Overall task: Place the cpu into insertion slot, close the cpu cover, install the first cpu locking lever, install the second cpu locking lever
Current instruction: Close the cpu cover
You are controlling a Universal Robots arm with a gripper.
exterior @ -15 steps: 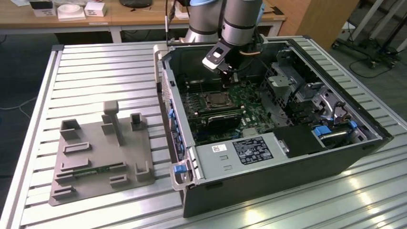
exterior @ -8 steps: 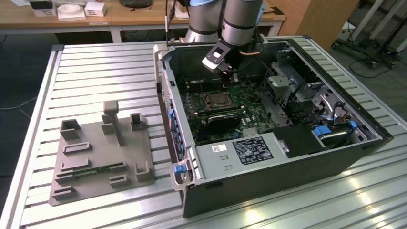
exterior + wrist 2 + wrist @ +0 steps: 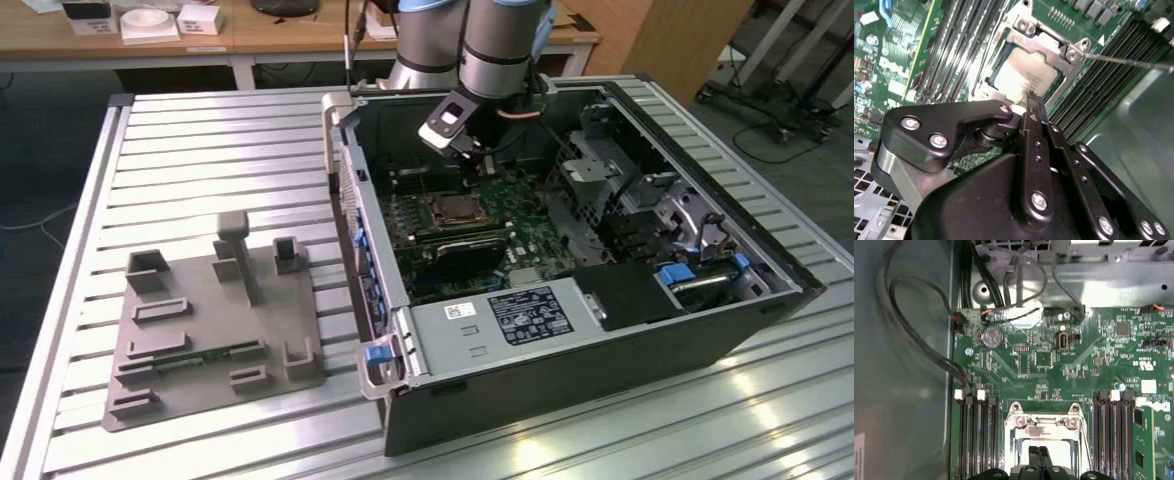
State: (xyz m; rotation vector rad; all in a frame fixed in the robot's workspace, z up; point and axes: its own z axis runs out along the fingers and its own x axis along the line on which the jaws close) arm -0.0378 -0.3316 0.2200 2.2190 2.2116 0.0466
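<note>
fingers (image 3: pixel 1034 458) pressed together (over cpu (image 3: pixel 1062 450)) | cpu cover (image 3: pixel 1044 429) framing cpu | memory slots (image 3: pixel 976 440) flanking

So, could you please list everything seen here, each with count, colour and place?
computer case: one, black, open, on the table
table: one, silver, slatted, under the case
fixture plate: one, grey, exterior view's left of the case
circuit board: one, green, inside the case
insertion slot: one, metal-rimmed, on the board
cpu: one, silver-grey, in the slot
cpu cover: one, silver, framing the cpu
gripper: one, black, shut, over the cpu
arm: one, grey, reaching into the case
</note>
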